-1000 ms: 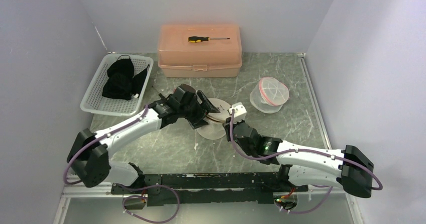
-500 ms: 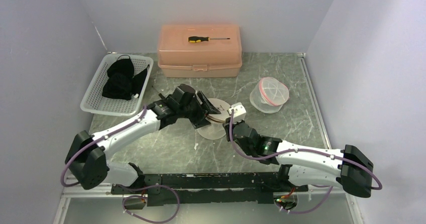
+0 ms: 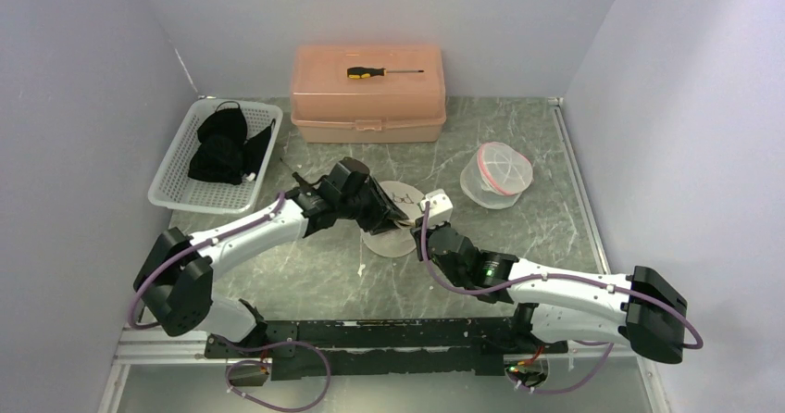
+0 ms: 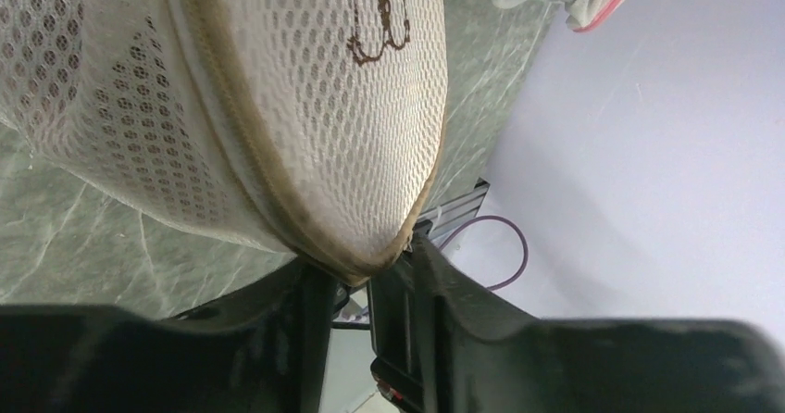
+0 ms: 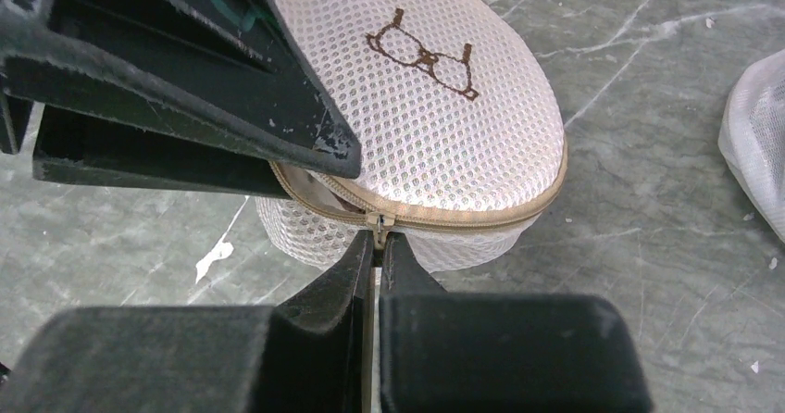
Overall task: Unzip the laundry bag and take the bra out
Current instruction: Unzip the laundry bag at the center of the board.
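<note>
Veined grey-green table (image 3: 315,274) carries a domed, honeycomb-mesh laundry bag (image 5: 435,126).

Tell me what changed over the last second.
The left arm swung in, carrying the left gripper slightly right along the bag, whose seam it is closing on. The right gripper stayed shut on the zipper pull. The bag, basket and toolbox kept their places.

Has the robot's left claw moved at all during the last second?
Yes. The left gripper has slid slightly right, away from the white basket, while closing on the mesh bag.
</note>
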`<state>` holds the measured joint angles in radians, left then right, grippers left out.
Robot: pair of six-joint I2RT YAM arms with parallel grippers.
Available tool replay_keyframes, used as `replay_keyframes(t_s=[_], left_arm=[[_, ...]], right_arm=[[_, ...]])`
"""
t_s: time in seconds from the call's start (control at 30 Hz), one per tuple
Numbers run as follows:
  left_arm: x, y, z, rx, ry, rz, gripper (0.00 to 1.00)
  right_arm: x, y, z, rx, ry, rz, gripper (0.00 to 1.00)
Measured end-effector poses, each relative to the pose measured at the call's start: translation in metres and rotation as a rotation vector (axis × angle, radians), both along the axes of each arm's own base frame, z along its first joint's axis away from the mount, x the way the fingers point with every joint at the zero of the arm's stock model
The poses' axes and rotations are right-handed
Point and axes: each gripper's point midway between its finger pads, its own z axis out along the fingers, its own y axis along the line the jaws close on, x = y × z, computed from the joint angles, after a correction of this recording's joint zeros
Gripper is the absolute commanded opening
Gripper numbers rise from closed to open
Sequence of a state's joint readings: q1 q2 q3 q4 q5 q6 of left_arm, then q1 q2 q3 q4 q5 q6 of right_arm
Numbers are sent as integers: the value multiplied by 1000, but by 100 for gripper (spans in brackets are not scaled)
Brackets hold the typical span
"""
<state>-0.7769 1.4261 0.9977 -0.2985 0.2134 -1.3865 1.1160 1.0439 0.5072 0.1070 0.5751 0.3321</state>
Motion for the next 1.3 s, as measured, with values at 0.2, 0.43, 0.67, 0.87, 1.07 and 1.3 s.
replay_keyframes(t_s=[0.2, 0.43, 0.67, 0.87, 1.07, 1.3], left_arm=[[2, -2, -7, 7, 11, 4, 22], [6, -2, -14, 17, 20, 9, 23], [10, -1, -10, 10, -12, -4, 3], [14, 9, 0, 25, -89, -46, 3], [22, 26, 20, 0, -171, -84, 3], [23, 45, 27, -13, -250, -180, 3]], right_arm=[[0, 0, 0, -1, 0, 0, 0], [0, -1, 1, -4, -5, 3, 0], [-2, -3, 0, -3, -4, 7, 0], [7, -13, -4, 13, 23, -51, 0], [28, -41, -9, 71, 69, -172, 0], [26, -44, 0, 138, 67, -155, 0]])
